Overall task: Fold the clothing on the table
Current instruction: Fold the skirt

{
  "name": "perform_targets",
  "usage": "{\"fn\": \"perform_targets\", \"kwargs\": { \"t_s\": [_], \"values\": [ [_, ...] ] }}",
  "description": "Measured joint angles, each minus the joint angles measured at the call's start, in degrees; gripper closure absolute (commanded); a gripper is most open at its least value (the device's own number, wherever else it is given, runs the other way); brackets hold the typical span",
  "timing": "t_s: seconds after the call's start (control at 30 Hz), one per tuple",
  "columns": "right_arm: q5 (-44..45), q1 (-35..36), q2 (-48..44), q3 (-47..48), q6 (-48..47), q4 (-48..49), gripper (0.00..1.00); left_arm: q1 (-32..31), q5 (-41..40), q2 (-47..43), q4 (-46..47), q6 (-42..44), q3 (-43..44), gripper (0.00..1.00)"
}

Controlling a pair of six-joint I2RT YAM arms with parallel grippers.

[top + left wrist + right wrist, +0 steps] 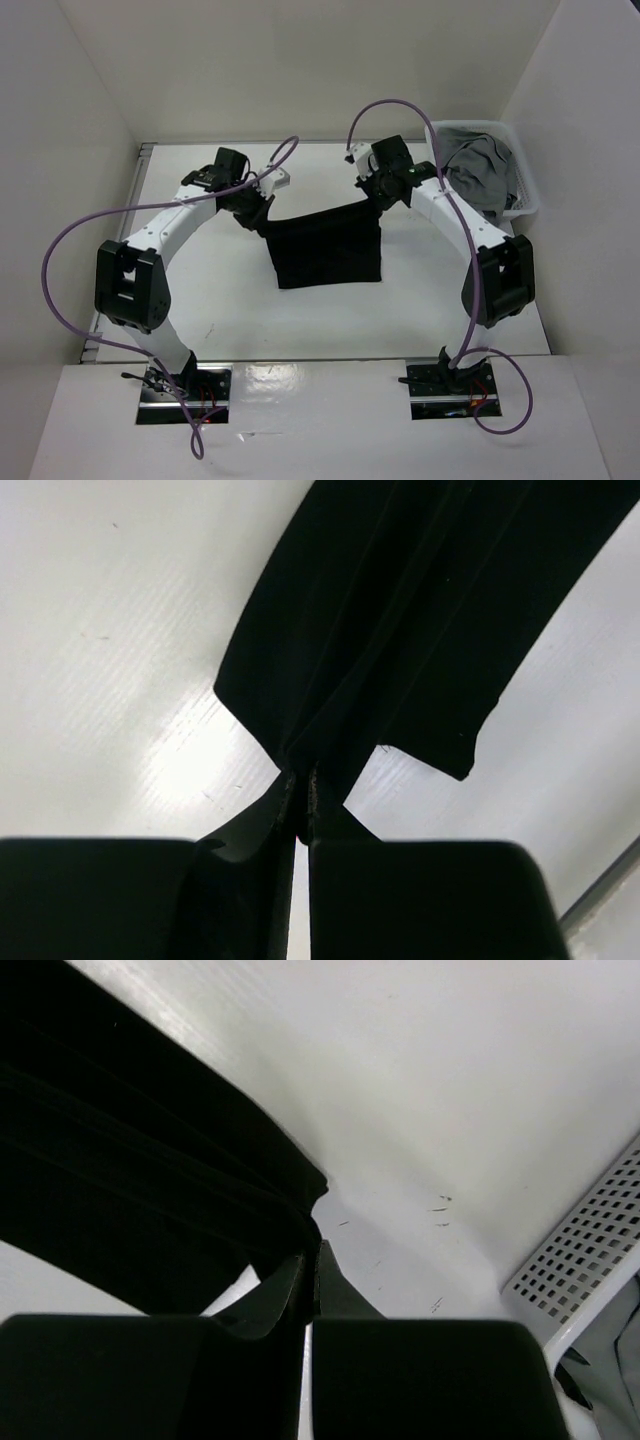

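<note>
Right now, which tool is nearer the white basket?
Right. The right tool is beside the basket; the left tool is across the black cloth, farther away.

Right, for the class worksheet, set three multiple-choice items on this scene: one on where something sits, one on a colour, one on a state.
1. Where is the grey garment?
A) in the white basket
B) on the floor
C) on a chair

2. What colour is the clothing?
A) white
B) black
C) red

3. What state are the two grippers in?
A) both open
B) one open, one shut
C) both shut on the clothing

Answers:
1 A: it lies heaped inside the basket at the far right corner.
2 B: it is plain black in every view.
3 C: the left gripper and the right gripper each pinch a corner of it.
</note>
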Motion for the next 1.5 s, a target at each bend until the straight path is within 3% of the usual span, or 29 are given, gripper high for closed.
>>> {"fn": "perform_targets", "kwargs": {
  "t_s": [0.13,0.27,0.4,0.47,0.63,0.77,0.8,0.9,1.5],
  "values": [
    [-0.4,1.2,-0.1,-1.9,-0.7,-1.5,0.92,0.0,0.6,-0.1,-1.4,1.2,-0.9,0.73],
    [-0.6,1.8,-0.1,-3.0,-1.6,-3.6,0.91,0.0,1.2,-0.3,-2.9,1.6,-1.4,0.58],
    [-0.6,1.9,-0.2,-3.4,-2.5,-5.1,0.89,-0.2,2.3,-1.1,-4.5,2.6,-2.2,0.51],
    [-0.8,2.0,-0.2,-3.7,-3.1,-6.1,0.84,-0.4,2.6,-1.6,-5.0,2.6,-2.6,0.51],
    [-2.3,3.0,-0.2,-3.8,-5.1,-9.5,0.83,-0.9,3.3,-2.2,-5.9,2.8,-4.1,0.55],
    [-3.6,4.8,-0.2,-4.1,-6.4,-11.9,0.68,-0.9,3.4,-2.3,-6.6,2.8,-5.0,0.6],
    [-4.0,5.3,-0.2,-4.1,-6.8,-12.7,0.61,-0.9,3.4,-2.3,-6.6,2.8,-5.0,0.6],
    [-4.5,6.5,-0.2,-4.3,-8.1,-14.9,0.55,-0.9,3.4,-2.3,-6.6,2.7,-5.0,0.62],
    [-8.7,10.1,6.1,-10.3,-13.7,-28.1,0.51,-0.5,3.5,-5.7,-6.3,2.1,-11.3,0.69]
  ]
}}
